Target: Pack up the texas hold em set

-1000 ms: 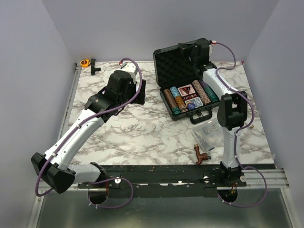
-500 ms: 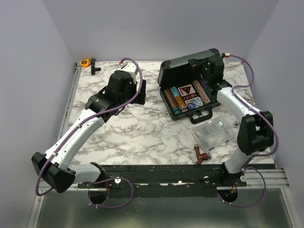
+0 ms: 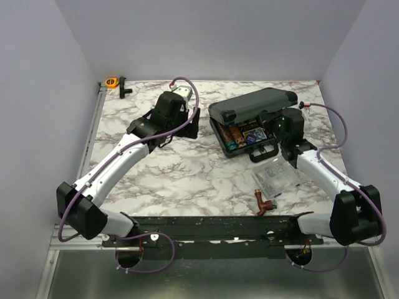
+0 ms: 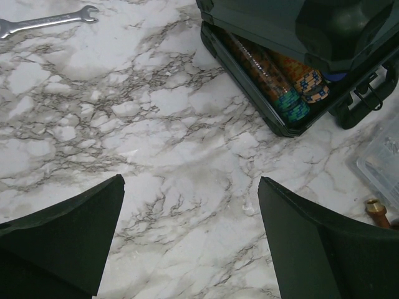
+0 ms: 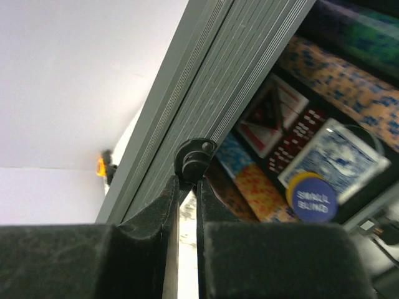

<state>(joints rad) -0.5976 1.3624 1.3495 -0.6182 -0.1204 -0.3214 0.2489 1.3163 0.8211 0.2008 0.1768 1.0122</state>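
Observation:
The black briefcase [image 3: 252, 103] lies at the back right of the table, its lid half lowered, with a wide gap over the base. Striped poker chips [image 3: 240, 134] and card decks show in the gap. My right gripper [image 3: 278, 118] is at the lid's front edge. In the right wrist view it [image 5: 188, 180] is shut on a black knob at the rim of the ribbed lid [image 5: 237, 56], above the red deck [image 5: 271, 112], blue deck [image 5: 340, 156] and a blue round disc [image 5: 310, 198]. My left gripper [image 3: 190, 124] is open and empty over the marble, left of the briefcase [image 4: 293, 25] and chips [image 4: 274, 81].
A clear plastic compartment box [image 3: 277, 174] and a brown pipe fitting [image 3: 265, 202] lie in front of the case. A wrench [image 4: 43, 22] lies on the marble. An orange tape measure [image 3: 112, 81] sits at the back left corner.
The lid has swung down from upright to about half shut, with my right gripper on it. My left arm has moved right, towards the case.

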